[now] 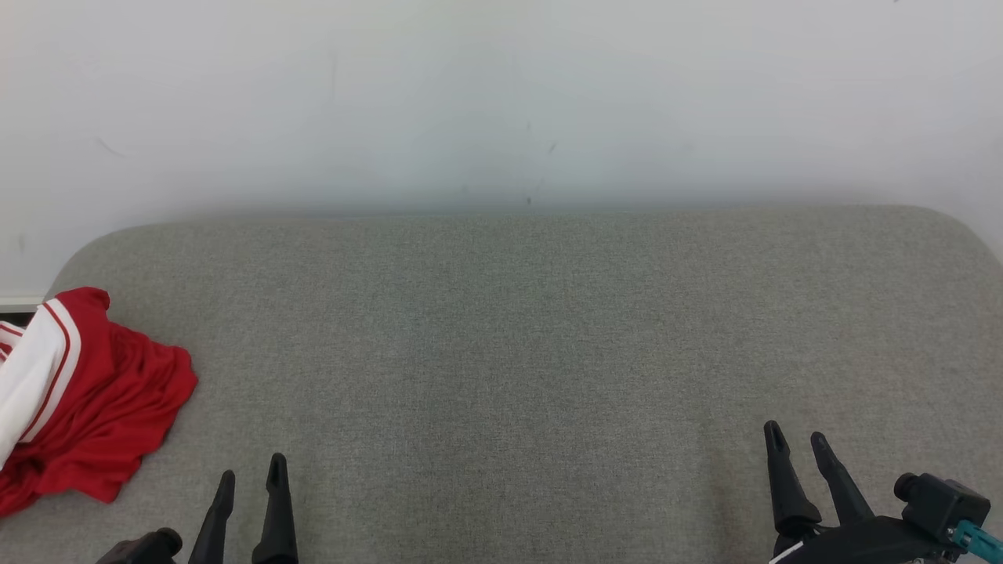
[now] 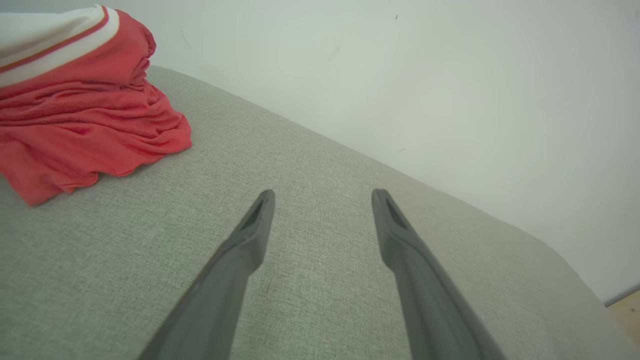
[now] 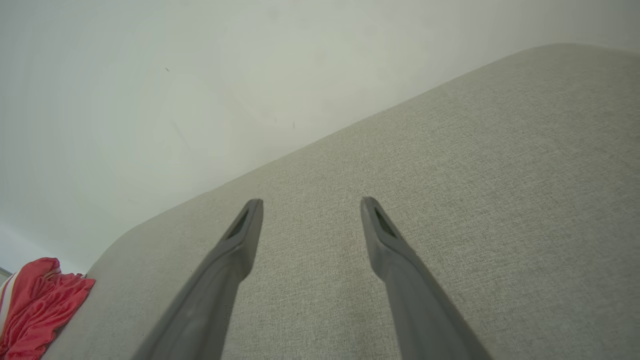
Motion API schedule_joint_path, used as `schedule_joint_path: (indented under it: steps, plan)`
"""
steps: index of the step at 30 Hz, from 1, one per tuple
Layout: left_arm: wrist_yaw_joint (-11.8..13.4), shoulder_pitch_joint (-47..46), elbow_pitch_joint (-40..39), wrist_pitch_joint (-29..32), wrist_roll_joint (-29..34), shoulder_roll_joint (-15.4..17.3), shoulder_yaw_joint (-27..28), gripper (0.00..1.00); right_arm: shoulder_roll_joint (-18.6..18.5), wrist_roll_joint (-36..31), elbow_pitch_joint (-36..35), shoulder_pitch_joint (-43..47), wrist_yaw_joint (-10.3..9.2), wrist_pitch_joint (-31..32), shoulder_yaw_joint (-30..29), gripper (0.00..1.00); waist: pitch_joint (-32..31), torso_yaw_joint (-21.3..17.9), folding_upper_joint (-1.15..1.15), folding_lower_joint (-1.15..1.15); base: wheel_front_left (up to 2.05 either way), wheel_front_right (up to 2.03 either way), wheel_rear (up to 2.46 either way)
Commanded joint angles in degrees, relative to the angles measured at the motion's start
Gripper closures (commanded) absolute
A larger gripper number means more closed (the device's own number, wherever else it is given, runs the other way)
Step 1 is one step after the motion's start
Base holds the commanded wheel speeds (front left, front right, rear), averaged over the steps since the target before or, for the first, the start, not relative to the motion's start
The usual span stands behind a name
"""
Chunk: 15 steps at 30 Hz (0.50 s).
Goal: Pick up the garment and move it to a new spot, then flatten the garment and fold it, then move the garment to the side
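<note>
The garment [image 1: 94, 399] is red with white, red-striped trim and lies bunched in a heap at the left edge of the grey upholstered surface [image 1: 517, 329]. It appears at the upper left in the left wrist view [image 2: 85, 115] and at the bottom left corner in the right wrist view [image 3: 35, 305]. My left gripper [image 1: 251, 474] stands open at the lower left, to the right of the heap and apart from it, with nothing between its fingers [image 2: 250, 230]. My right gripper [image 1: 795, 439] is open at the lower right, far from the garment, fingers [image 3: 240, 235] empty.
A pale wall [image 1: 501, 102] rises directly behind the grey surface, whose back corners are rounded. A strip of light floor [image 2: 627, 312] shows past the surface's end in the left wrist view.
</note>
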Motion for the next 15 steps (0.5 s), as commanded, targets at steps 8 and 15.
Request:
schedule_joint_path:
  steps: [8,15]
  plan:
    - [-0.25,0.36,-0.56,-1.78,6.60,0.49,0.03,0.00,0.17,-7.65,-1.11,0.71,-0.07,-1.08,0.05,0.00,-0.28,-0.02,0.00,0.00,0.00,0.00,0.00]
    - [-0.32,0.87,-0.38,-2.71,10.19,0.38,-0.21,0.00,0.17,-12.72,-1.65,1.20,-0.08,-1.34,0.21,0.00,-0.61,0.05,0.00,0.00,0.00,0.00,0.00]
